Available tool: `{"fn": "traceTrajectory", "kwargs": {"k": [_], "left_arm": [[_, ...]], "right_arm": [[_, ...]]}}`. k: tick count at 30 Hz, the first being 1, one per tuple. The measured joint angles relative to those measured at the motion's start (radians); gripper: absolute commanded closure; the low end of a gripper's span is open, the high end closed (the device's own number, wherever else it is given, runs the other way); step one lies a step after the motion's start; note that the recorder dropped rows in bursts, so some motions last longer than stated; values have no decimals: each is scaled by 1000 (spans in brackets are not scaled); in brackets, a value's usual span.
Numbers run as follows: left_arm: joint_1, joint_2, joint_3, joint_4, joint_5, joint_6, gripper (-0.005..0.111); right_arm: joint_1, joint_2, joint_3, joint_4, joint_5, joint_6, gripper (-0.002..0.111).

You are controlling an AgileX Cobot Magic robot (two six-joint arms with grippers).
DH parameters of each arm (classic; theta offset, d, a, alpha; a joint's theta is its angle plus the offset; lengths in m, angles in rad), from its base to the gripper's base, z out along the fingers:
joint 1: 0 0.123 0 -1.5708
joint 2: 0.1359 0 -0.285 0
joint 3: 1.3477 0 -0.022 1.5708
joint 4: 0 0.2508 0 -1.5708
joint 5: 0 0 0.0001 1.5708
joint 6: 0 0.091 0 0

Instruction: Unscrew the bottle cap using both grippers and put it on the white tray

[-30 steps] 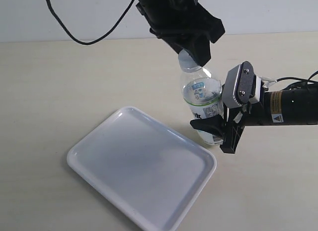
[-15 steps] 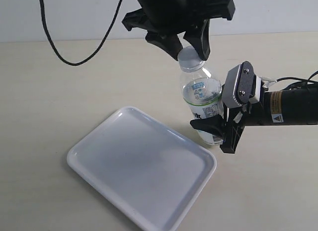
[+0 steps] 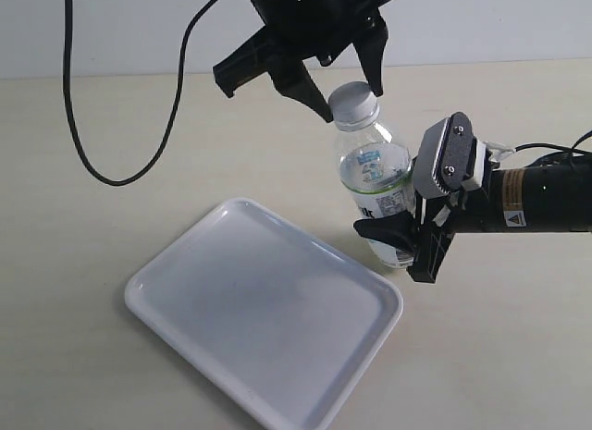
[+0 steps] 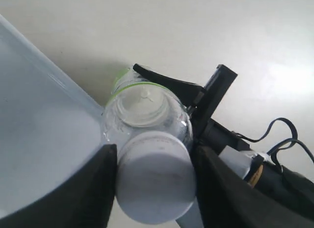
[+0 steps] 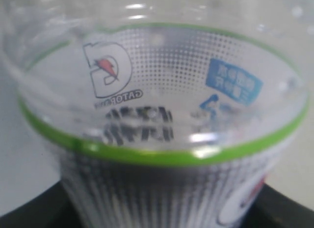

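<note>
So, the bottle (image 3: 375, 185) is stood upright on the counter (image 3: 92, 153), just beside the far right edge of the white tray (image 3: 268, 319). The tray itself is laid flat on the counter with nothing on it.

The bottle cap (image 3: 354, 102) is seated on the bottle's neck, not on the tray. It's flanked by the left tool (image 3: 350, 92), which is brought in from above. In the left wrist view the two black fingers (image 4: 100, 189) are seen hugging the cap on opposite sides, so the tool is closed down onto it.

The right tool (image 3: 398, 250) is clamped round the lower part of the bottle from the side, with its fingers closed onto the label. A grey metal plate (image 3: 444, 157) is carried on its top, and an orange label (image 3: 513, 208) with a small warning triangle is stuck on the arm behind it; its text can't be made out.

Writing-wise: in the right wrist view a "G" logo (image 5: 108, 68) with a red-orange bolt is seen mirrored through the clear plastic, with "GATOR…" underneath. A green band (image 5: 162, 157) is run round the label's top edge. A blue sticker (image 5: 234, 81) with white characters is there too, too blurred to be read.

A black cable (image 3: 111, 176) is looped over the counter on the left.
</note>
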Motion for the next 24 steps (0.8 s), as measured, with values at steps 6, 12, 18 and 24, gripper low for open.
{"fn": "traceTrajectory", "kwargs": {"k": [6, 12, 18, 24], "left_arm": [[0, 0, 0, 1, 0, 15, 36], [0, 0, 0, 1, -2, 147, 7], [0, 0, -5, -1, -2, 438, 7], [-4, 0, -14, -1, -2, 839, 7]], "right_arm": [[0, 0, 0, 2, 0, 0, 108], [0, 0, 0, 9, 4, 0, 108], [0, 0, 0, 9, 4, 0, 108], [0, 0, 0, 9, 4, 13, 108]]}}
